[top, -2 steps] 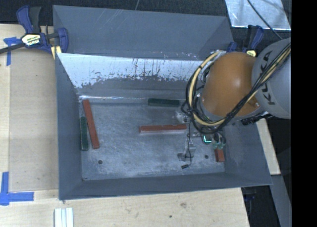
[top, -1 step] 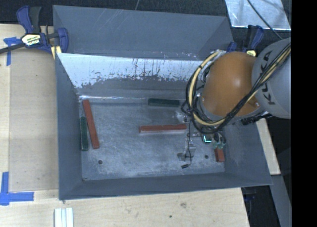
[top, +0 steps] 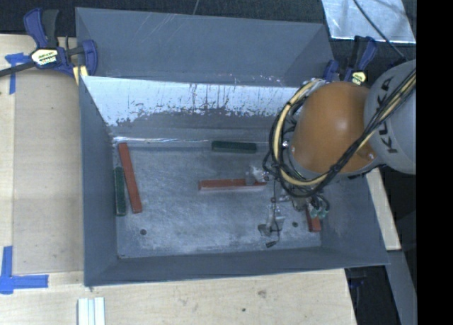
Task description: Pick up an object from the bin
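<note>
**Camera view: end effector low in the near-right of the bin, nothing lifted yet**

Camera view shows the end effector [top: 272,229] hanging low over the floor of the grey metal bin [top: 212,54], close to its near wall and right of centre. Whether it is released or clenched cannot be told; its tip is too small and dark against the floor. Nothing can be seen in its grasp. Beneath it the floor looks bare.

Above it, the wrist carries an orange cover [top: 329,129] ringed by looped cables [top: 283,125], which hide part of the bin's right side.

The nearest thing is a short red piece [top: 314,224], just to the right of the tip and partly under the wrist. Next is the middle red-brown stick [top: 226,184], lying left to right a little farther in, with its right end near the wrist. A dark green bar [top: 233,146] lies beyond that, close to the far wall. Well apart, along the left wall, a left red-brown stick [top: 130,178] and a dark green stick [top: 119,190] lie side by side.

By my reading, the task is at an early stage. The arm is down in the bin, but no object is gripped or raised. Closing on one thing, most likely the short red piece or the middle stick, and lifting it clear are both left to do.
</note>
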You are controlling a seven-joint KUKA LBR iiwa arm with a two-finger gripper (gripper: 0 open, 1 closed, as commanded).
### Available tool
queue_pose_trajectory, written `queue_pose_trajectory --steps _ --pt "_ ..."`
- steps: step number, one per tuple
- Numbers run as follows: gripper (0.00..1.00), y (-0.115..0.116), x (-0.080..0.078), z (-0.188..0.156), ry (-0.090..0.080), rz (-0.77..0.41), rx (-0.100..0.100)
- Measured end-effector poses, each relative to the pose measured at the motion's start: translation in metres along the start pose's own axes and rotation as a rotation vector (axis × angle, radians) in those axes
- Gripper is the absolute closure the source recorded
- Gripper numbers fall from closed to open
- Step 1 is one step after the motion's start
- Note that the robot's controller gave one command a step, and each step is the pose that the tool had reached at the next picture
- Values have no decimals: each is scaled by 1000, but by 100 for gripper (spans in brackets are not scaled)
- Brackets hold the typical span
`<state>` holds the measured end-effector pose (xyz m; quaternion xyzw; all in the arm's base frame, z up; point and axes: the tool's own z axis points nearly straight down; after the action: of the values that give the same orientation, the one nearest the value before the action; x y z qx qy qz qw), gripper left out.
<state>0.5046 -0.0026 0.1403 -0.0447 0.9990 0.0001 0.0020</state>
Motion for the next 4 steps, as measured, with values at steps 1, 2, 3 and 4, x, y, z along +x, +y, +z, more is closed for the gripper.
queue_pose_trajectory --steps 1,2,3,4 --pt "0 -16 -1 28 2 -34 0" --pt "0 -19 -22 37 1 267 0" --pt "0 9 -46 49 0 94 1" --pt "100 -58 -49 68 -3 581 0"
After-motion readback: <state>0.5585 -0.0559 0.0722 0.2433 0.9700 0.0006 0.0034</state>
